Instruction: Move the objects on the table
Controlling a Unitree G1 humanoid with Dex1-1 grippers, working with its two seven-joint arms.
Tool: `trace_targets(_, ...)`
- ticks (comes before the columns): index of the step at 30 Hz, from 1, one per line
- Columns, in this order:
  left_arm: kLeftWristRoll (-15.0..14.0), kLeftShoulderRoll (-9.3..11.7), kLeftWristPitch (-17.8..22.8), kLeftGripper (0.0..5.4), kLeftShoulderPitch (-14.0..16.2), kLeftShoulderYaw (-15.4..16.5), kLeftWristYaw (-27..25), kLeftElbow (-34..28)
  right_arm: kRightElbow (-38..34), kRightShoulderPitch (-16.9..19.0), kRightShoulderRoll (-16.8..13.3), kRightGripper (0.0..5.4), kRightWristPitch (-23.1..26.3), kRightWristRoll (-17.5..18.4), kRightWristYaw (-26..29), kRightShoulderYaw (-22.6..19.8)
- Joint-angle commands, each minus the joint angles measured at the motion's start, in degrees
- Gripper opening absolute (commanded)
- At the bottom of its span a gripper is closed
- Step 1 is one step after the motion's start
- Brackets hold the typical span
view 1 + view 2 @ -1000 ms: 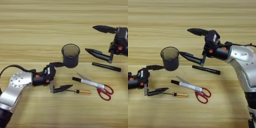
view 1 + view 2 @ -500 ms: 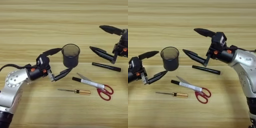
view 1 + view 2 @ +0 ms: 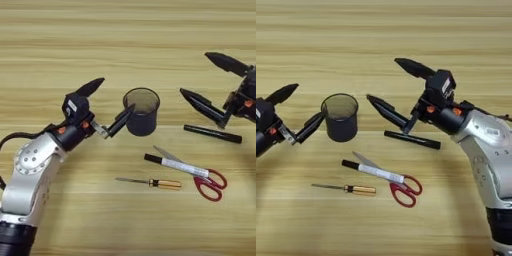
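A black wire-mesh pen cup stands upright at mid table. My left gripper is open just left of it, the lower finger's tip at the cup's left rim and the upper finger apart to the left. My right gripper hangs open right of the cup, above the slim black pen, holding nothing. In front of the cup lie the white marker with a black cap, the red-handled scissors crossing under it, and the amber-handled screwdriver.
The wooden table fills the view. My left arm's silver forearm comes in from the lower left. The right arm's forearm runs down the right side.
My left gripper has risen from beside the screwdriver, up to the cup's left side. The right gripper has shifted slightly right. Cup, pen, marker and scissors have stayed put.
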Motion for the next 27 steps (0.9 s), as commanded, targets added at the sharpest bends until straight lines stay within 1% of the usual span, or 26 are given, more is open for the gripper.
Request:
trace_targets(1, 1.21, -2.13, -0.7, 5.36, -0.39, 0.51, 2.91, 1.07, 2.12, -0.16, 3.04, 5.4, -1.8, -1.73, -4.24, -0.73)
trace_targets(3, 4.23, -3.11, -3.0, 5.36, -0.68, 0.39, 5.53, 2.31, 4.89, -0.96, 4.92, 5.4, -3.3, -3.27, -7.03, -1.06)
trace_targets(4, 5.2, -3.5, -3.39, 5.36, -0.74, 0.18, 6.42, 3.02, 6.46, -1.39, 5.78, 5.4, -4.3, -4.34, -8.48, -1.24)
trace_targets(6, 5.12, -4.76, -3.11, 5.36, -0.6, 0.22, 7.69, 3.89, 9.3, -2.04, 6.78, 5.4, -6.89, -7.18, -10.78, -1.21)
trace_targets(7, 5.79, -5.4, -3.45, 5.36, -0.58, 0.22, 8.74, 4.51, 10.6, -2.28, 7.45, 5.4, -8.2, -8.39, -12.03, -1.27)
trace_targets(10, 11.06, -6.29, -6.69, 5.36, -0.59, -0.61, 12.67, 7.17, 13.7, -2.88, 10.26, 5.4, -10.51, -9.29, -15.89, -2.27)
trace_targets(13, 13.28, -7.36, -7.16, 5.36, -0.1, -1.74, 14.23, 9.68, 18.27, -3.37, 12.85, 5.4, -16.43, -13.66, -20.78, -2.54)
trace_targets(15, 15.62, -7.5, -7.27, 5.36, 0.24, -2.81, 15.46, 11.13, 21.52, -3.79, 14.58, 5.4, -20.8, -17.05, -24.61, -2.69)
trace_targets(16, 16.07, -7.7, -7.01, 5.36, 0.31, -2.98, 15.83, 11.67, 23.08, -4.1, 15.47, 5.4, -22.66, -18.13, -26.32, -2.92)
trace_targets(18, 15.84, -8.21, -7.04, 5.36, 0.35, -2.81, 16.15, 12.36, 26.78, -4.96, 16.65, 5.4, -26.96, -20.94, -30.0, -3.42)
trace_targets(20, 15.28, -8.73, -7.18, 5.36, 0.51, -2.58, 16.23, 12.72, 30.05, -5.67, 17.64, 5.4, -29.64, -21.58, -32.18, -4.08)
trace_targets(22, 15.07, -9.15, -7.61, 5.36, 0.67, -2.61, 16.27, 13.31, 32.65, -6.27, 17.98, 5.4, -31.83, -21.99, -33.78, -4.71)
trace_targets(25, 14.5, -9.96, -7.5, 5.36, 1.14, -2.77, 16.17, 13.96, 35.67, -6.66, 17.98, 5.4, -34.28, -22.34, -34.94, -5.14)
trace_targets(27, 13.39, -10.49, -7.41, 5.36, 1.73, -2.94, 15.34, 13.73, 37.48, -6.77, 17.97, 5.4, -35.4, -22.31, -35.2, -5.24)
